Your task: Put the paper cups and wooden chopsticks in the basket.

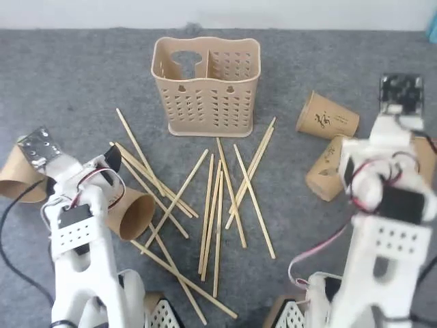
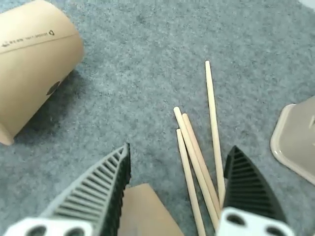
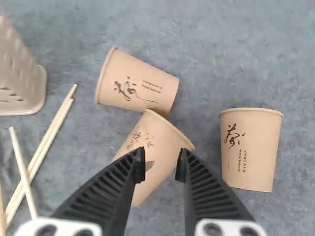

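The basket (image 1: 206, 85) is standing upright at the far middle of the grey mat (image 1: 82, 82), both its compartments holding nothing; the wooden chopsticks (image 1: 218, 205) are lying loose in a fan just in front of the basket, none of them inside it; the left gripper (image 2: 179, 150) is hovering in front of the basket on the left arm's side with its jaws spread wide, gripping nothing, and the ends of four chopsticks are showing on the mat between them; one paper cup (image 2: 34, 64) is lying on its side farther from the basket than this gripper, and a second cup (image 1: 133, 213) is lying beneath the left arm; the right gripper (image 3: 161, 152) is hanging to the basket's right with its jaws only narrowly parted, directly over a tipped cup (image 3: 150, 132) that is wider than the gap; whether the fingertips (image 3: 139, 157) are touching that cup I cannot tell; another cup (image 3: 135, 91) is lying on its side against it, nearer the basket, and a third cup (image 3: 250, 147) is lying well apart from the basket on the far side of the gripper.
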`<state>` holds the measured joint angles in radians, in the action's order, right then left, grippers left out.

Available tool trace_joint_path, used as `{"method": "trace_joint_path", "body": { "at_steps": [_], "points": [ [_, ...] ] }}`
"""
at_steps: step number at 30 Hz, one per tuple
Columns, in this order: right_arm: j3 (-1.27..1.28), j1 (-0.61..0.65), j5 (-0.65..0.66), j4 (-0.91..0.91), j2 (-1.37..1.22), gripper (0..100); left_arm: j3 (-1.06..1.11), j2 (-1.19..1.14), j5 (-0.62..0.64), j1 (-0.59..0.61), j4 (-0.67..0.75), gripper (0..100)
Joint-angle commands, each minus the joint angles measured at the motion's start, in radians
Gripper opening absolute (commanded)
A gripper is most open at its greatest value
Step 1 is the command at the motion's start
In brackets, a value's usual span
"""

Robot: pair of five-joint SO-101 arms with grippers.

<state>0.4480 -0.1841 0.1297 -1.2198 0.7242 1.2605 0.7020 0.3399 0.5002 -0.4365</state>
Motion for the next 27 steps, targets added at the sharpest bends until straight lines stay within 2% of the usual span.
{"method": "trace_joint_path", "body": {
  "at_steps": [1, 4, 7, 9, 13, 17, 21, 27],
  "points": [
    [-0.109, -0.065, -0.011, 0.079, -0.163, 11.5, -0.001, 0.035, -0.006, -0.011, 0.011, 29],
    [-0.143, -0.125, -0.011, 0.2, -0.338, 10.3, 0.001, 0.035, -0.006, -0.011, 0.009, 29],
    [-0.181, -0.157, -0.011, 0.252, -0.529, 0.0, 0.001, 0.035, -0.006, -0.011, 0.009, 29],
    [-0.21, -0.159, -0.011, 0.254, -0.644, 2.6, 0.001, 0.035, -0.006, -0.011, 0.009, 29],
    [-0.305, -0.154, -0.012, 0.254, -0.834, 0.9, -0.001, 0.035, -0.006, -0.014, 0.005, 29],
    [-0.394, -0.154, -0.091, 0.249, -0.947, 0.9, -0.001, 0.035, -0.017, -0.014, 0.005, 20],
    [-0.437, -0.122, -0.107, 0.119, -0.967, 0.9, -0.004, 0.035, -0.089, -0.014, 0.011, 9],
    [-0.46, 0.031, -0.026, -0.199, -0.874, 0.9, -0.005, 0.035, -0.091, -0.015, 0.031, 8]
  ]
}}
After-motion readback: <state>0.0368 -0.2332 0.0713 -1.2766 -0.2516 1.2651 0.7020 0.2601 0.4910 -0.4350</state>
